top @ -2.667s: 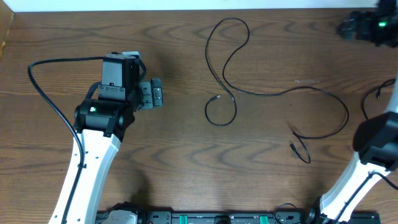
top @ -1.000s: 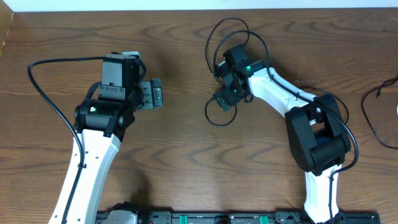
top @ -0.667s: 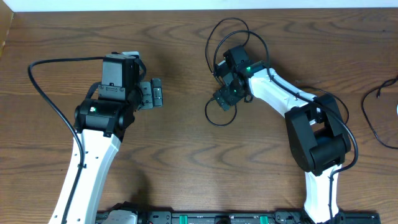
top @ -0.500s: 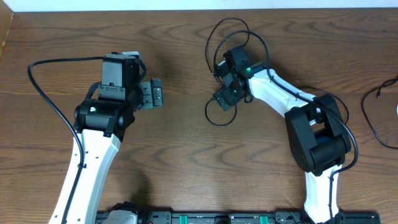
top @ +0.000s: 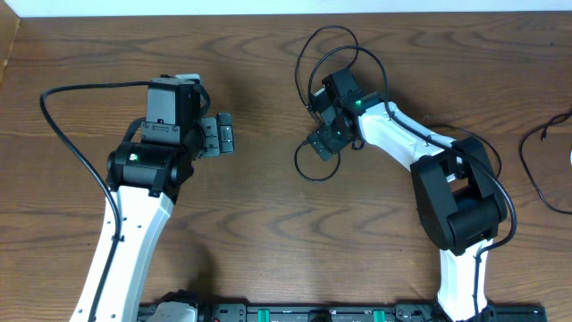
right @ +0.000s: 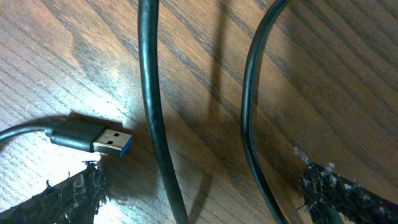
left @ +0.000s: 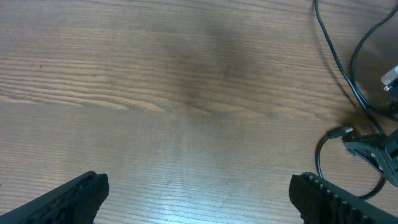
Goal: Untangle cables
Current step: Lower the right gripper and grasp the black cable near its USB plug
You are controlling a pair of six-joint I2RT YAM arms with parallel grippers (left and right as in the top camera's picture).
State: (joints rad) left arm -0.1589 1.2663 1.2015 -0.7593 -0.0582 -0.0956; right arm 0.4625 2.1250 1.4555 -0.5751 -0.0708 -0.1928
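Thin black cable (right: pixel 149 93), metal-tipped USB plug (right: pixel 93 138): looped at centre-back of brown wooden table (top: pixel 268 233).
Right gripper (top: pixel 323 134): spread wide over two strands, grasping nothing. Best to pinch one strand only, beside the plug.
Left gripper (top: pixel 223 134): released, well apart.
Change since earliest frame: right gripper has come in from the table's right edge.

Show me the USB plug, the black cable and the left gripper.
USB plug (right: pixel 113 140), right wrist view, metal shell.
black cable (right: pixel 149 93), right wrist view, mid-strand.
left gripper (top: pixel 227 134), overhead view, between fingertips.
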